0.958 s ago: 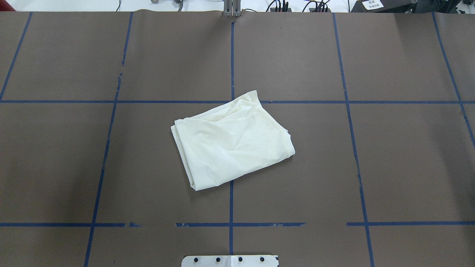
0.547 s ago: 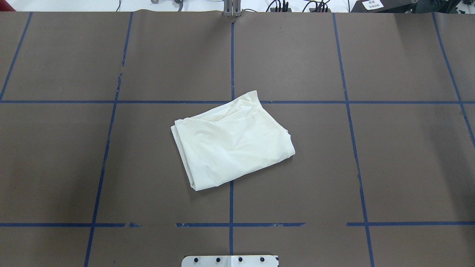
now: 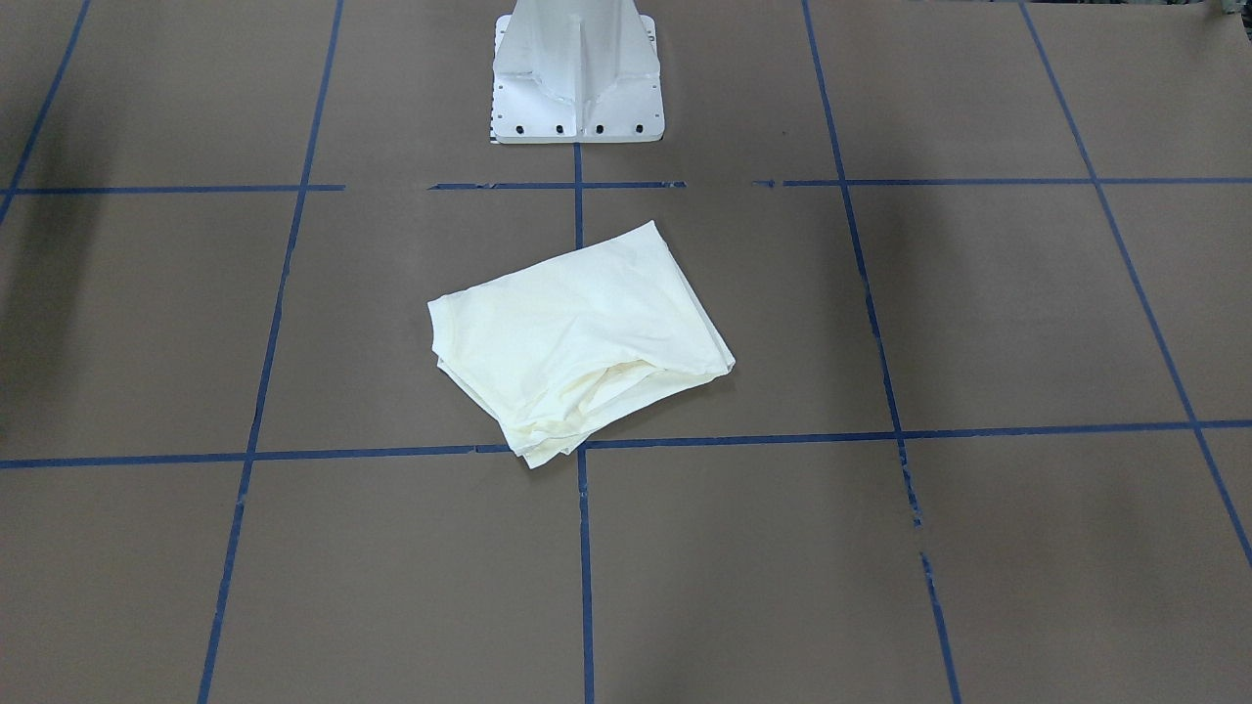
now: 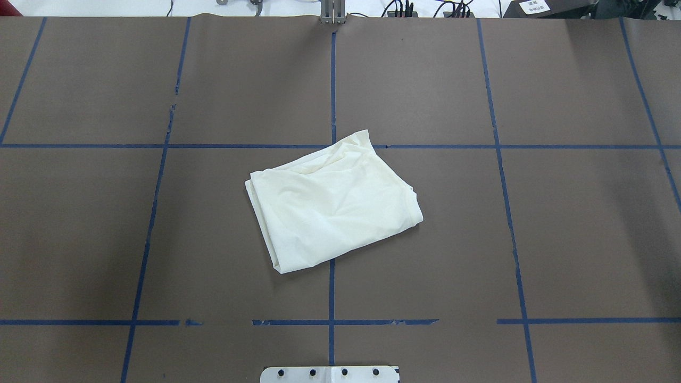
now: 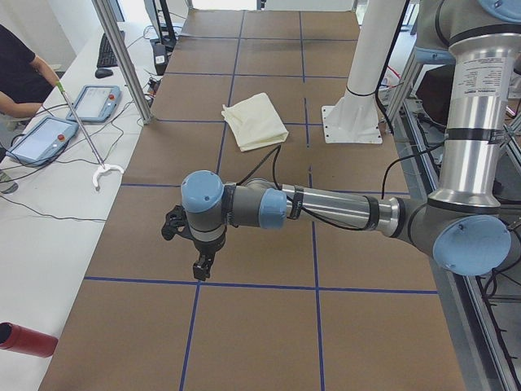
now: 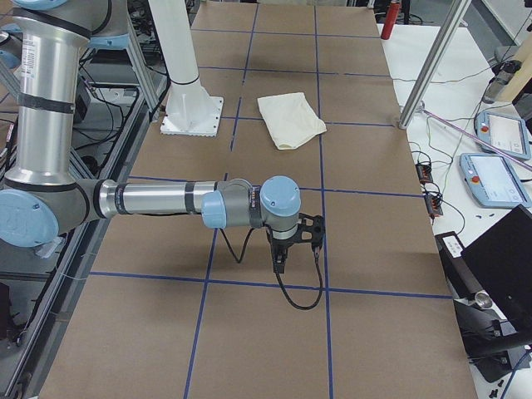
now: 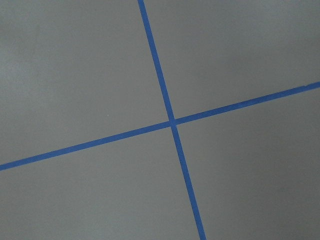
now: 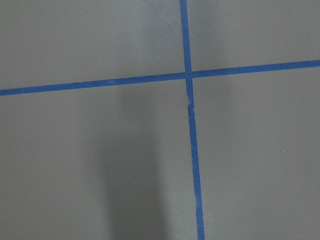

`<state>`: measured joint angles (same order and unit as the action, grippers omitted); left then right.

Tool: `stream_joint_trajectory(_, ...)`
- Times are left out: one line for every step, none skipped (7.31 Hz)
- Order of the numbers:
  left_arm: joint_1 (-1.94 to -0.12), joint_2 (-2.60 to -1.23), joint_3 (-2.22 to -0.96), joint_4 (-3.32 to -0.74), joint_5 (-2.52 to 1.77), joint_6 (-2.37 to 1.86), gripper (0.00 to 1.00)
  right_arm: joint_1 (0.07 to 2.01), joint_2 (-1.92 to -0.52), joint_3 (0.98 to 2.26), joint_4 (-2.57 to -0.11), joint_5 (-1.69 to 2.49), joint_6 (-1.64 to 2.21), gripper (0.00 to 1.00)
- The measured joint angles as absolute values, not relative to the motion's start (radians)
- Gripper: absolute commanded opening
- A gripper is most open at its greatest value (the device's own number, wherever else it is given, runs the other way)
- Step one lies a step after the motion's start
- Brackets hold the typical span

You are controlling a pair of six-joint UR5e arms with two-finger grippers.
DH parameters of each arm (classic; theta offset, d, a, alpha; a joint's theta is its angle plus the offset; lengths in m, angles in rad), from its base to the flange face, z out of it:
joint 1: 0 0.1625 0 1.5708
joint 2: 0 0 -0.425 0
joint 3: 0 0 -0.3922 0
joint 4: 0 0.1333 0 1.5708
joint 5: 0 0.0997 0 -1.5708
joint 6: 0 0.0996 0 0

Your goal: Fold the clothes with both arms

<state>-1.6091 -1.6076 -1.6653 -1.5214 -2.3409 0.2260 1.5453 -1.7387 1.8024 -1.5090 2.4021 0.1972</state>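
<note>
Brown paper covers a wide bench (image 4: 106,239), marked off into large squares by blue tape lines (image 4: 332,298).

At the left end, seen from the camera there, the grey left arm (image 5: 326,208) with light-blue joint caps reaches out level over the paper. Its black left claw (image 5: 189,248) points down above the bench, near a crossing of tape. It appears only in this side view, and its fingers are apart. The arm's own wrist camera shows only bare paper and a tape cross.

In the middle of the bench lies the cream-white T-shirt (image 4: 332,205), folded into a rough rectangle with a plain side up. It sits askew to the grid, across the centre tape line, and its far corner just passes a cross line. Layered edges show along its far side. Nothing touches it. A white mounting base (image 4: 330,374) stands at the near edge, in line with it.

At the right end, the right arm (image 6: 158,199) likewise stretches out level. Its right claw (image 6: 298,249) points down beside a tape line, well apart from the shirt, with a black cable looping below it. This claw is spread too.
</note>
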Motion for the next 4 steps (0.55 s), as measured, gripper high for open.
stream_joint_trajectory(-1.609, -1.608, -1.664, -1.521, -2.341, 0.225, 1.0, 1.545, -1.738, 1.802, -1.508, 2.402, 0.198, 1.0)
stream_joint_trajectory(-1.609, -1.607, -1.662, -1.52, -2.342, 0.221, 1.0, 1.545, -1.738, 1.802, -1.508, 2.402, 0.198, 1.0)
stream_joint_trajectory(-1.609, -1.607, -1.66, -1.522, -2.342, 0.197, 1.0, 1.545, -1.738, 1.802, -1.508, 2.402, 0.198, 1.0)
stream_joint_trajectory(-1.609, -1.606, -1.659, -1.525, -2.342, 0.159, 1.0, 1.545, -1.738, 1.802, -1.508, 2.402, 0.198, 1.0)
